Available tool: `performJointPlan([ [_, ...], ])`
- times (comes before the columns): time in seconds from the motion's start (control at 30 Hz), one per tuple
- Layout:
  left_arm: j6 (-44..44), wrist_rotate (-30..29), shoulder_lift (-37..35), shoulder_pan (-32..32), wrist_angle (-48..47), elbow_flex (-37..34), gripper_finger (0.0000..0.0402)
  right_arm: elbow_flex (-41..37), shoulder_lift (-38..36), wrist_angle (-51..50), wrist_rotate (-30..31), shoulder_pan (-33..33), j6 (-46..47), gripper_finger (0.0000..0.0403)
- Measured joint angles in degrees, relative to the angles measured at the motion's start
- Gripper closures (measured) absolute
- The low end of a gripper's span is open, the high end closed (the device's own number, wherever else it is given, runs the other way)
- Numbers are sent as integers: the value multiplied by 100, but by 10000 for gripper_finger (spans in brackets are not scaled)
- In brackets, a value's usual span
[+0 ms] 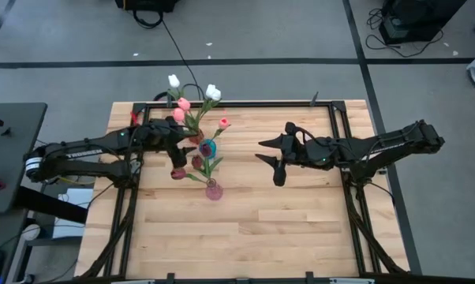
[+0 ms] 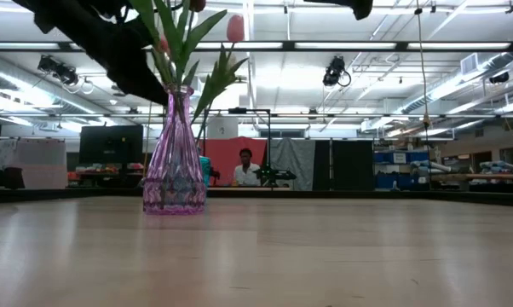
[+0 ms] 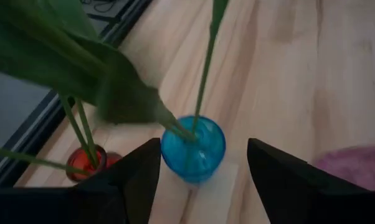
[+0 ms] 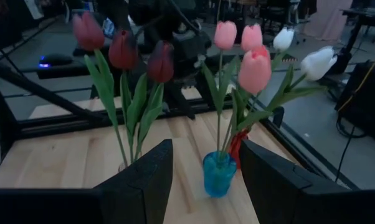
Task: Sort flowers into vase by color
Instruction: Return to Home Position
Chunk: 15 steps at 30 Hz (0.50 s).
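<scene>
Three vases stand on the wooden table. A blue vase (image 4: 218, 174) holds pink tulips (image 4: 254, 68) by their stems. A red vase (image 3: 86, 163) behind it holds white tulips (image 4: 317, 62). A pink-purple glass vase (image 2: 174, 166) holds maroon tulips (image 4: 122, 50). My left gripper (image 3: 203, 144) is open above the table, just short of the blue vase (image 3: 192, 148), with leaves (image 3: 81, 62) in front of it. My right gripper (image 4: 206, 146) is open, well to the right of the vases, and faces them.
A black frame (image 1: 245, 103) runs along the table's far edge just behind the vases. Bare wood (image 1: 253, 229) spreads across the near half and between the vases and my right gripper (image 1: 275, 158). A person (image 2: 244, 167) sits in the room far beyond the table.
</scene>
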Motion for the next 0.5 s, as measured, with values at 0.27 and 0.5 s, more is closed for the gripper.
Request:
performJointPlan([
  [0.27,-130,91,-809,-2,-551,0,168,-60,-124,-191,-2,-41,43,209],
  [0.5,-180,213,-1574,-2,-683,0,170,-886,-1024,225,21,-226,11,209],
])
